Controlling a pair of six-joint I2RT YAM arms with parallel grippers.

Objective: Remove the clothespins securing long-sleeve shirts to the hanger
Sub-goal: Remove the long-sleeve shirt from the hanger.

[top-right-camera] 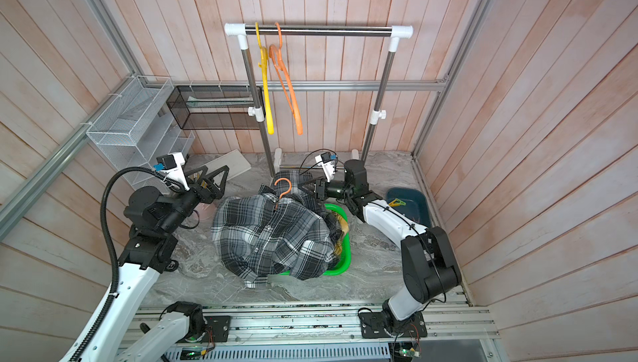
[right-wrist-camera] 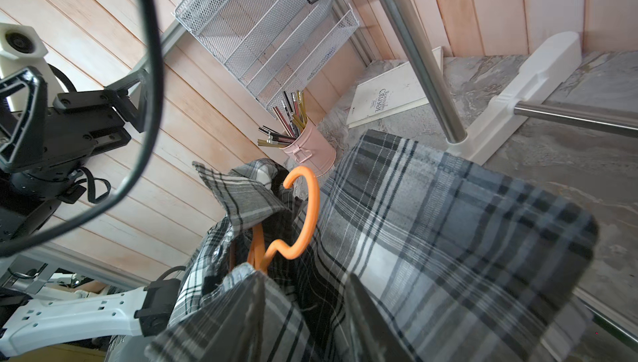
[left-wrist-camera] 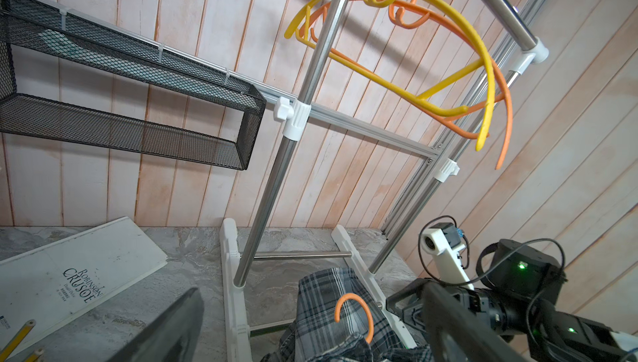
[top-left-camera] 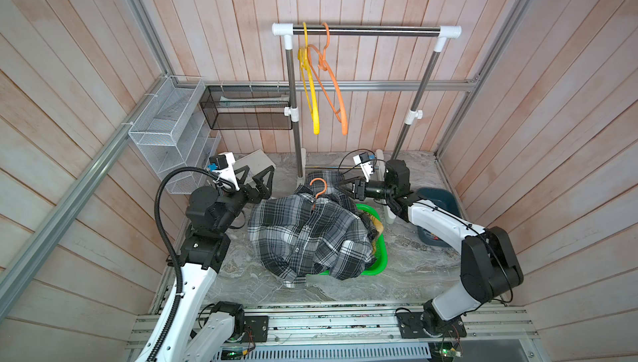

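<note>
Right wrist view, lower centre: right gripper (right-wrist-camera: 303, 275) parted over crumpled plaid shirt (right-wrist-camera: 431, 239) by curved orange hook (right-wrist-camera: 315, 201); left gripper (top-left-camera: 259, 171) splayed wide.

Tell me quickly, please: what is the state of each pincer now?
Left pincer: wide open, holding nothing.
Right pincer: jaws partly apart at the grey checked shirt; a grip cannot be told.
</note>
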